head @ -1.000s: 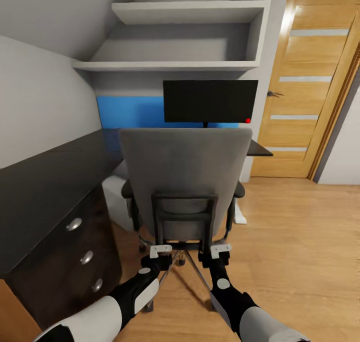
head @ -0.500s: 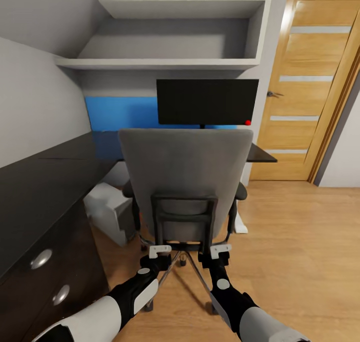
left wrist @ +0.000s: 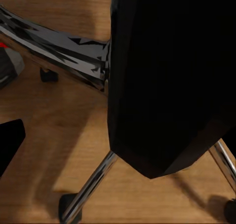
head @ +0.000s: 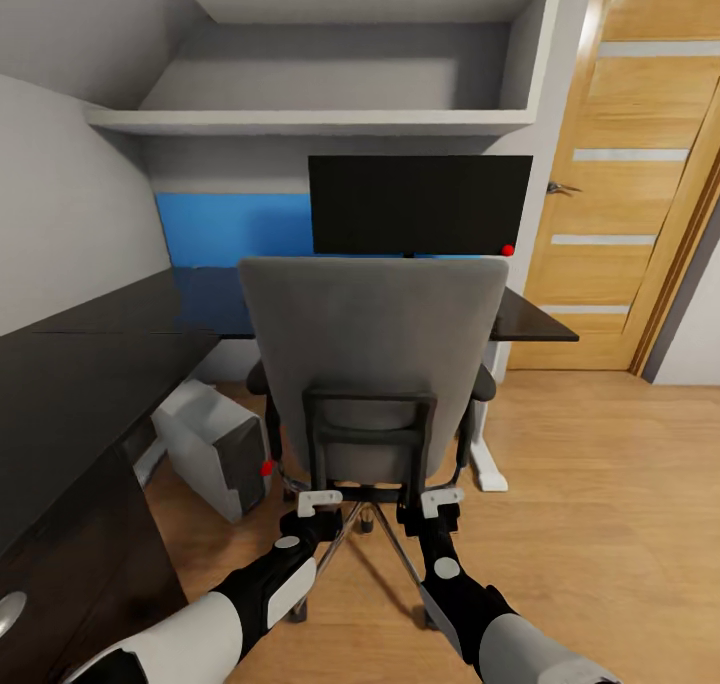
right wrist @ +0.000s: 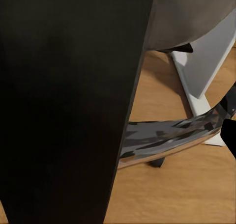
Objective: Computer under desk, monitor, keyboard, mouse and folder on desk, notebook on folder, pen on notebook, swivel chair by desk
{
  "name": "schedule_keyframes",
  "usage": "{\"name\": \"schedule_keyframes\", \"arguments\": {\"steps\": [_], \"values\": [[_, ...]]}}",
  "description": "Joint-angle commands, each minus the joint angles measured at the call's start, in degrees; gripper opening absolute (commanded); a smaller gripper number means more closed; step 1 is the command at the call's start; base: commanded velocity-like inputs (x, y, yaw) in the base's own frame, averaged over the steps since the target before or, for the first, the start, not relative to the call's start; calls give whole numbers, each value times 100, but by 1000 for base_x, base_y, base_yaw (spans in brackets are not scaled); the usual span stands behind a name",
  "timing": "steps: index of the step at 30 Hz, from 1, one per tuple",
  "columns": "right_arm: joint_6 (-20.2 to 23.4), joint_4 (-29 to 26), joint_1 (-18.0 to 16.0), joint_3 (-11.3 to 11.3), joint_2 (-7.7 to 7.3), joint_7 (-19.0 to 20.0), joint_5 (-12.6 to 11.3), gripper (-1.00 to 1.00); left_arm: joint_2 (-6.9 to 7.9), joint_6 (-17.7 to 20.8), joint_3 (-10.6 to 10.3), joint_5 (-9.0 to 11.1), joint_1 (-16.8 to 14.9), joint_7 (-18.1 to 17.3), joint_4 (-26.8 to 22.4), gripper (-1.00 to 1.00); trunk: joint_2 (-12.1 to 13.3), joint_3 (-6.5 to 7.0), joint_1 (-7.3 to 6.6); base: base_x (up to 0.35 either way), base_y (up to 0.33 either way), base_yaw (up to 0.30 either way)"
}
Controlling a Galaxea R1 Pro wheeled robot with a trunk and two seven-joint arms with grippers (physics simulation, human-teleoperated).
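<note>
Grippers sit nearest: the left gripper (head: 320, 502) and right gripper (head: 441, 501) both rest against the black frame low on the swivel chair (head: 372, 349) back, seemingly to wheel it in; whether their fingers are clamped or apart I cannot tell. Beyond, the computer (head: 213, 447) stands upright on the floor under the desk (head: 70, 364), and the monitor (head: 419, 204) stands at its back edge, before the blue panel (head: 232, 228). The chair's base could catch the tower.

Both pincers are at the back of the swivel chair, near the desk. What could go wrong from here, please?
1. The swivel chair may roll into the desk edge or its white leg.
2. Its castors could catch the computer standing close on the floor.
3. The left pincer and right pincer sit low on the dark frame; uneven pushing might turn the chair.
</note>
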Motion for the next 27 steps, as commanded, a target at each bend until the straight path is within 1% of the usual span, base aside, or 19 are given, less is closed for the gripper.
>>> {"name": "schedule_keyframes", "arguments": {"steps": [1, 12, 21, 27], "values": [[1, 5, -7, -2, 0, -55, 49, 100, 2, -27, -40, 42, -7, 36, 0, 100, -2, -5, 2, 320, 0, 0], [1, 10, -7, -2, 0, -71, 49, 100, -2, -30, -44, 39, -7, 34, 4, 100, -2, -5, 2, 308, 0, 0], [1, 14, -7, -2, 0, -68, 49, 100, 4, -34, -45, 39, -7, 36, 4, 100, -2, -5, 2, 58, 0, 0], [1, 20, -7, -2, 0, -64, 49, 100, 4, -35, -46, 39, -7, 36, 4, 100, -2, -5, 2, 188, -22, 0]]}}
